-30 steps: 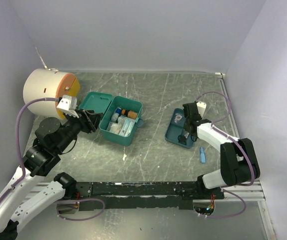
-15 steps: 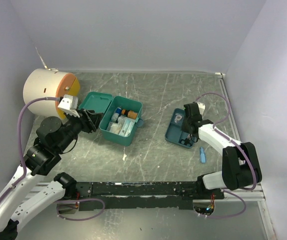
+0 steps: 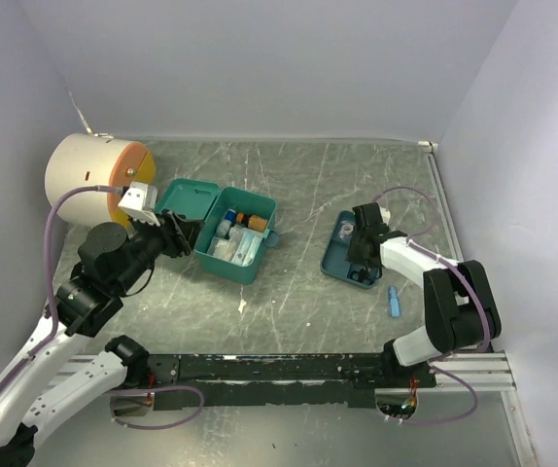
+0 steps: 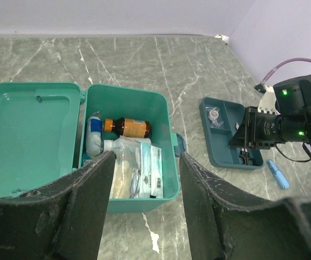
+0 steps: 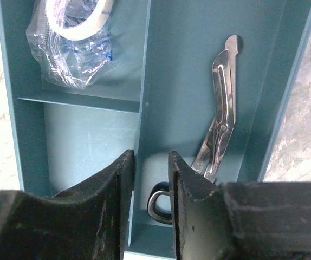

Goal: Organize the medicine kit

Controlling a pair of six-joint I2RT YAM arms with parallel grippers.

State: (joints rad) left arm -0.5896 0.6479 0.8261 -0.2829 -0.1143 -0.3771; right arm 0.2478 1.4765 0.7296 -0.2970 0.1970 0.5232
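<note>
Right gripper (image 5: 151, 160): mine; fingers a little apart, gripping nothing, poised over a divider wall of the shallow dark teal divided plastic tray (image 5: 188, 65).
Just beside, to the right in my wrist view: steel angled scissors with dark finger loops (image 5: 224, 92). The loops lie nearest my fingers and the blades point away. Their long axis runs down the long compartment, roughly in line with my reach.
Farther compartment: roll of white tape in clear wrap (image 5: 77, 32).
Next move, as I judge it: a small sidestep toward the scissors, jaws set across their axis.
Well apart, to my left: teal green rectangular plastic medicine kit (image 3: 223, 268), lid hinged open, bottles and packets inside.
Left gripper (image 4: 146, 162): spread wide, empty, just in front of the kit; the nearer arm to it.
Views: only the right wrist view shows the scissors plainly, since in the top view my arm covers part of them. The left wrist view shows the kit's contents most plainly.
</note>
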